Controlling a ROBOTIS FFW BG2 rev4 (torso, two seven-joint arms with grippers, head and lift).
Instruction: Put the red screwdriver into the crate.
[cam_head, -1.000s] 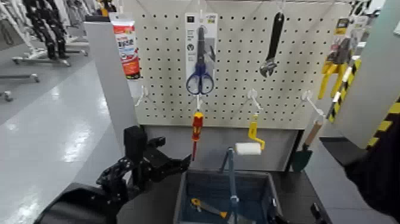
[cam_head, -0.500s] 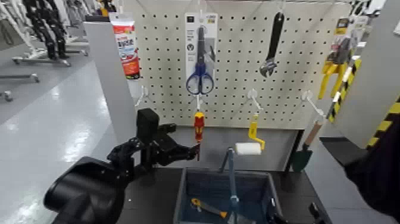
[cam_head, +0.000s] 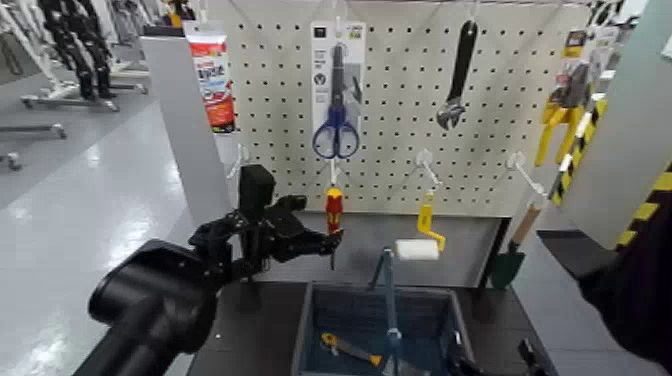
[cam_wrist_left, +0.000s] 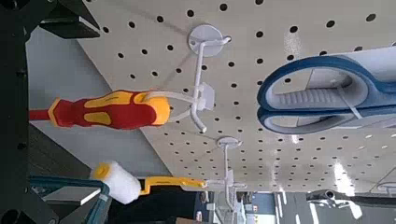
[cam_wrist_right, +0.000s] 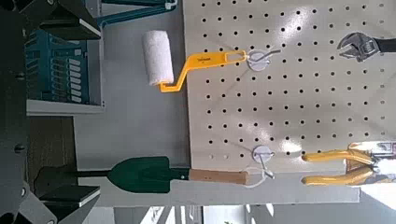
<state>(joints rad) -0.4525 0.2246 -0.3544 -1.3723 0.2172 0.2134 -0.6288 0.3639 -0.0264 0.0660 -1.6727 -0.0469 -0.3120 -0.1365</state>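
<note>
Red screwdriver (cam_head: 334, 208): one, red handle with yellow parts, hung from a white hook (cam_wrist_left: 199, 93) at the lower edge of the pegboard (cam_head: 390, 180), above the far-left part of your crate (cam_head: 303, 335).

Left gripper (cam_head: 319, 221): one, nearer arm, at the screwdriver. Its jaws stand wide open and grip nothing; you cannot tell whether one touches. From these jaws, the tool lies right beside them, toward the robot's right; in the head view one jaw overlaps its lower part. Its long axis is near upright, running through the opening, so closing should be across it.

Direction of tool: butt up at the hook, shaft straight down toward the table (cam_head: 255, 310).

Right gripper (cam_head: 496, 356): one, waiting low by the crate's right side, jaws wide apart, empty.

Next, by your judgement: centre the jaws, close on the tool, ease it off the hook, then carry it over the crate rim. A poor grip could set it swinging.
</note>
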